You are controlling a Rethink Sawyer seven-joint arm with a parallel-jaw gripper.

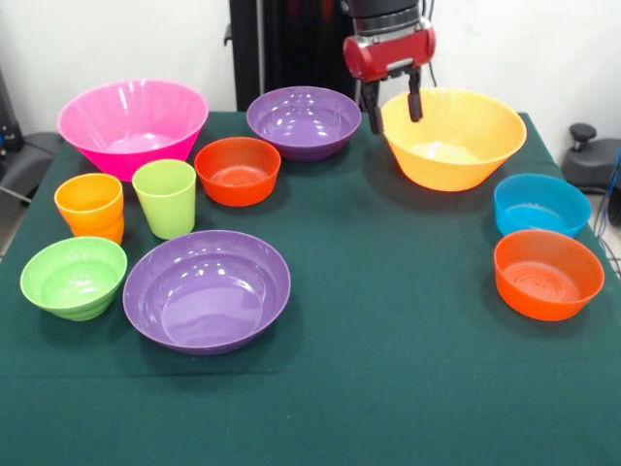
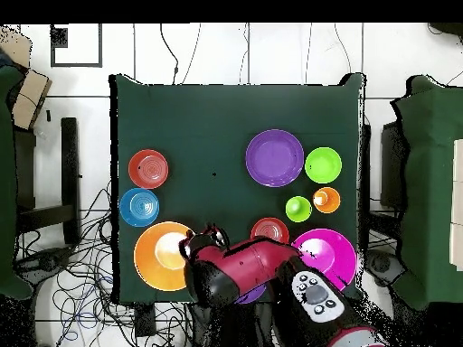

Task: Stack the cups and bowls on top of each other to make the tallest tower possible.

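Observation:
My gripper is open and empty, its fingers straddling the left rim of the large yellow-orange bowl; in the overhead view the gripper is at that bowl's right edge. The pink bowl, two purple bowls, two red-orange bowls, the blue bowl and the small lime-green bowl each stand alone. The orange cup and lime-green cup stand upright side by side. No nested tower shows.
Everything sits on a dark green tablecloth. The black pedestal stands behind the far edge. In the overhead view the red arm covers the far purple bowl, and cables lie on the floor by the table.

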